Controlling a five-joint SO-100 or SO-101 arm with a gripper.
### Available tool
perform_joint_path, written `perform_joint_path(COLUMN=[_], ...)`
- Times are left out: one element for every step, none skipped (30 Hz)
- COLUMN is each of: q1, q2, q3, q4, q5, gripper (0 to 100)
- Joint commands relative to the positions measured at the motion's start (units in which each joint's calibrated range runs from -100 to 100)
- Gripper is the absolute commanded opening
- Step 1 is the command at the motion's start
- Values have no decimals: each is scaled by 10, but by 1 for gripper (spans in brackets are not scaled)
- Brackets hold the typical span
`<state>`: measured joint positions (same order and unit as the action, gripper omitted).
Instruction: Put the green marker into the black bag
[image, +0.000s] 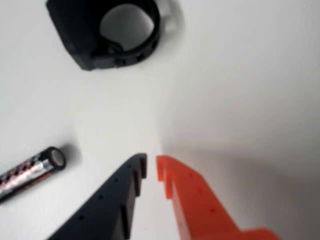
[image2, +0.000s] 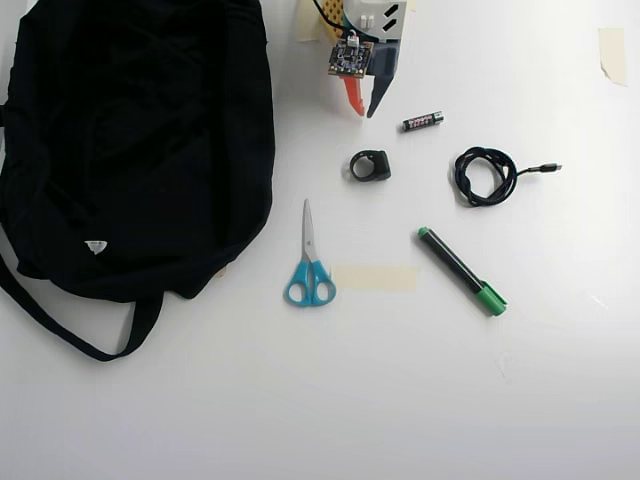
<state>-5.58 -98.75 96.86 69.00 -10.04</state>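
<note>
Held at the top of the overhead view, the gripper (image2: 361, 108) is seen with its orange and dark fingers nearly together, a thin gap between the tips, and nothing is clamped between them; the same narrow gap is shown in the wrist view (image: 151, 167). The green marker (image2: 461, 271) is taken as the landmark: it lies flat on the white table (image2: 560, 400), slanted, its green cap toward the lower right, well apart from the gripper, which sits up and to the left of it. The black bag (image2: 130, 150) is spread far to the left of the marker, its opening not clearly made out, so a release over closed fabric could be judged to leave the marker on top rather than inside. A wrong pick is the main risk: the battery (image2: 423, 121) and the small black ring-shaped part (image2: 370, 165) lie above and to the left of the marker, much nearer the gripper, and both fill the wrist view while the marker is absent from it. The coiled black cable (image2: 486, 175) rests just above the marker and could be snagged on the approach. The blue-handled scissors (image2: 309, 262) and a strip of tape (image2: 374, 278) lie left of the marker, across the likely path to the bag. A slim round barrel may roll if gripped off centre.
</note>
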Motion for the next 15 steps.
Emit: perform_joint_path(q1=[-3,-3,-3,-3,-3,-3,-3,-4,-4,-4,-4,-4,-4,-4,-4], q2=[-7,-4,2,13,27,43,58,73,87,100,112,123,134,145,157], q3=[-26,-32,-39,-48,-56,-66,-76,-89,-102,-115,-129,-143,-155,-167,-179], q4=[-21,-25,-31,-38,-46,-53,-62,-68,-73,-78,-84,-91,-98,-107,-116], q5=[3,3,3,4,4,4,4,4,4,4,4,4,5,5,5], gripper=[2,2,2,2,2,2,2,2,2,2,2,2,2,2,2])
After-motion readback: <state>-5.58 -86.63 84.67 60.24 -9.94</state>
